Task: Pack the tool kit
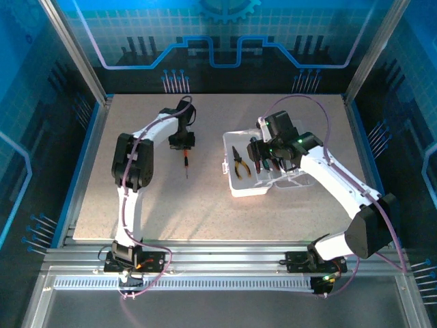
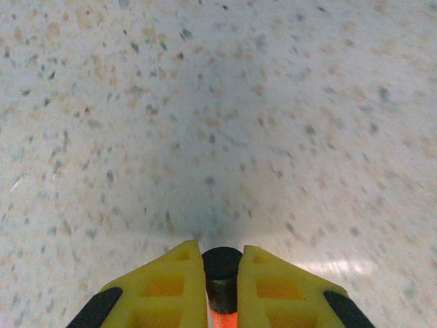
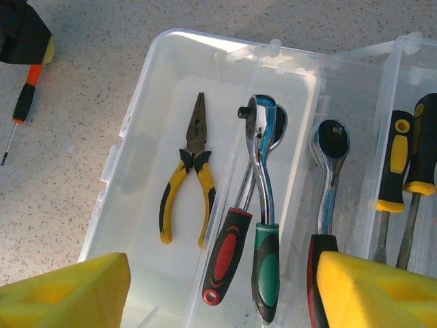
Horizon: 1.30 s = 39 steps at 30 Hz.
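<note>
While the left fingers (image 2: 171,290) are pinched on the black-capped end of the orange-handled screwdriver (image 1: 186,162), on the counter (image 1: 136,205) left of the clear case (image 1: 235,190), the right fingers (image 3: 68,294) hang wide apart and empty above that open case. Yellow-handled pliers (image 3: 188,178) lie at its left, ratchets (image 3: 263,171) beside them, and more screwdrivers (image 3: 403,164) at the right.
</note>
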Each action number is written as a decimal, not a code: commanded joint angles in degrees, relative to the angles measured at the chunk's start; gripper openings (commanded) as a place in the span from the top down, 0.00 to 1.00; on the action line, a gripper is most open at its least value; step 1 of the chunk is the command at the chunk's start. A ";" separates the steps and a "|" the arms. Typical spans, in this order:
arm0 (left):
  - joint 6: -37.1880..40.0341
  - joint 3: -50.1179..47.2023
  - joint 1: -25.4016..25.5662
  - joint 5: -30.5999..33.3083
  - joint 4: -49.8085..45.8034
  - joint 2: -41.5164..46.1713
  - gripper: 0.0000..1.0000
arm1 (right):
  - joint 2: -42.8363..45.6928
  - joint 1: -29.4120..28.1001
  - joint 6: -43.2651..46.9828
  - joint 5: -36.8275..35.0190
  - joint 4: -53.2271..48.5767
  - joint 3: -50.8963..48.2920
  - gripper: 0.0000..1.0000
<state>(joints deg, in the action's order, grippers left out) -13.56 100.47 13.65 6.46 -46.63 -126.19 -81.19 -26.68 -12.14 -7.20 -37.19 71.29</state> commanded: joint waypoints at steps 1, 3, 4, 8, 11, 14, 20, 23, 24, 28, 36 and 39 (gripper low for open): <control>-0.63 -1.03 -0.29 -6.38 2.06 9.57 1.00 | 3.13 1.60 0.80 3.40 0.31 -1.52 0.24; -0.98 -1.61 -0.20 -8.46 2.58 12.60 1.00 | 4.12 2.39 0.79 4.75 0.70 -2.01 0.21; -1.10 -1.74 -0.07 -9.30 2.69 14.14 1.00 | 4.62 2.71 0.84 5.37 0.73 -2.18 0.20; -1.92 -2.59 0.66 -12.22 3.81 19.23 1.00 | 6.32 3.36 1.15 7.72 1.04 -2.37 0.11; -3.59 -3.70 1.52 -16.65 6.23 22.53 1.00 | 7.77 3.38 1.24 12.34 3.03 -3.21 0.00; -5.82 -5.06 2.62 -21.15 9.29 25.30 1.00 | 9.67 3.43 0.83 19.07 7.58 -5.36 0.00; -10.25 -7.72 5.27 -27.43 15.36 28.93 1.00 | 9.45 3.08 -1.81 26.91 15.99 -8.10 0.00; -11.65 -8.20 6.94 -28.98 17.33 29.39 1.00 | 7.96 2.07 -3.76 29.00 20.74 -8.71 0.00; -12.12 -8.39 7.49 -29.47 18.11 29.43 1.00 | 7.35 1.52 -4.38 29.09 22.36 -8.77 0.00; -13.89 -9.40 9.47 -30.88 20.65 29.51 1.00 | 4.06 -0.61 -5.89 28.54 26.73 -7.90 0.01; -15.08 -9.81 11.88 -31.53 22.39 29.60 1.00 | -4.09 -4.02 -8.76 25.13 30.67 -3.80 0.32; -15.12 -10.09 12.29 -31.65 22.43 29.60 1.00 | -5.28 -4.75 -9.52 24.52 32.47 -3.24 0.44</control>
<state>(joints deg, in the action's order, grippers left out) -27.16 91.31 25.28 -23.03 -25.32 -98.61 -85.78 -30.61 -20.10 18.48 -8.84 65.43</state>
